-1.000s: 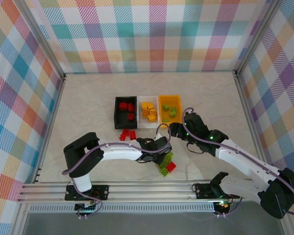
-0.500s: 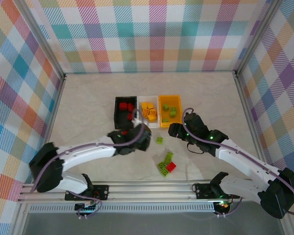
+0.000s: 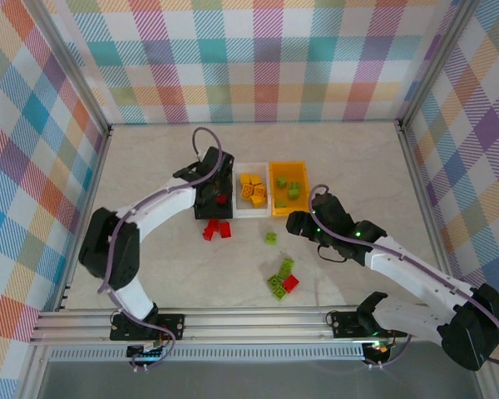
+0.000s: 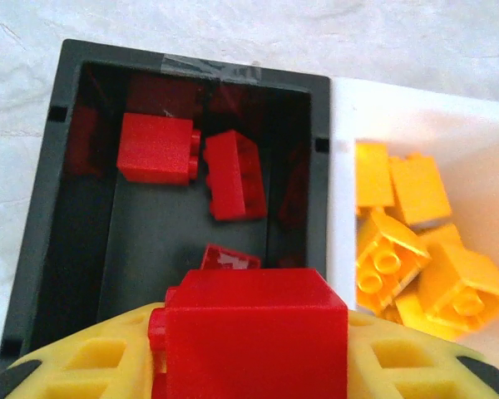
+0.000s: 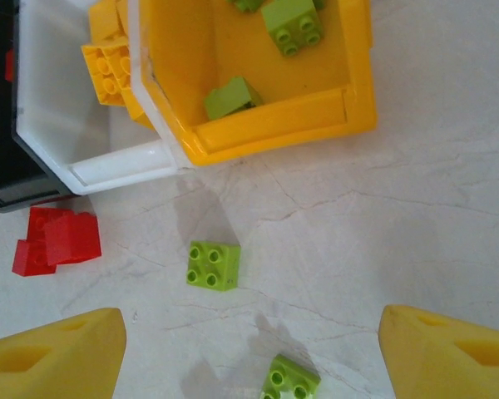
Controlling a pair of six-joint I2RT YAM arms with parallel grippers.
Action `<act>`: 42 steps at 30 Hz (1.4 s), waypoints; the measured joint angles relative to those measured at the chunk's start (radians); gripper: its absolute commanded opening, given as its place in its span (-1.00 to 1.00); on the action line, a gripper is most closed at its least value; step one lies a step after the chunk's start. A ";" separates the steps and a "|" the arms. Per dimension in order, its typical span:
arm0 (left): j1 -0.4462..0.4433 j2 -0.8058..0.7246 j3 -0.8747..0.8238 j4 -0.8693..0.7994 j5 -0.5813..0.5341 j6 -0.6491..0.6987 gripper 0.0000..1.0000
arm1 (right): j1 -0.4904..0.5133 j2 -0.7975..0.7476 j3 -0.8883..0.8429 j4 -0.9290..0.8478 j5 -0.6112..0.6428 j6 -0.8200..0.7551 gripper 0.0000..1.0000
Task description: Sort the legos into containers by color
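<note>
My left gripper (image 3: 215,198) hangs over the black bin (image 4: 33,249), shut on a red lego (image 4: 254,336) held between its yellow fingers. Below it the bin holds three red legos (image 4: 156,148). The white bin (image 3: 240,210) next to it holds yellow-orange legos (image 4: 416,249). The orange-yellow bin (image 5: 349,100) holds lime green legos (image 5: 293,23). My right gripper (image 5: 251,341) stands open above the table, just in front of that bin. A single green lego (image 5: 214,264) lies ahead of it and another green lego (image 5: 289,378) lies on the table.
Three red legos (image 3: 217,229) lie on the table in front of the black bin. A small pile of green legos (image 3: 279,278) with one red lego (image 3: 290,283) lies nearer the front. The checked walls stand well back from all of this.
My left arm has swung from the loose pile at the front up and back to the black bin, carrying the red lego. The right arm has not moved.
</note>
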 measured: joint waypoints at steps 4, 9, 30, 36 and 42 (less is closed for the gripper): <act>0.033 0.094 0.077 -0.047 0.000 -0.010 0.12 | 0.000 -0.010 -0.023 -0.015 -0.015 0.011 0.61; 0.044 0.127 0.135 -0.089 0.008 -0.030 0.57 | 0.000 -0.017 -0.052 -0.034 -0.040 0.028 0.61; -0.106 -0.646 -0.467 0.004 0.102 -0.190 1.00 | 0.097 0.499 0.144 0.109 -0.111 -0.006 0.49; -0.110 -0.793 -0.638 -0.034 0.086 -0.269 1.00 | 0.101 0.654 0.236 0.103 -0.079 -0.012 0.24; -0.110 -0.813 -0.669 -0.037 0.079 -0.307 1.00 | 0.101 0.708 0.271 0.075 -0.054 -0.012 -0.22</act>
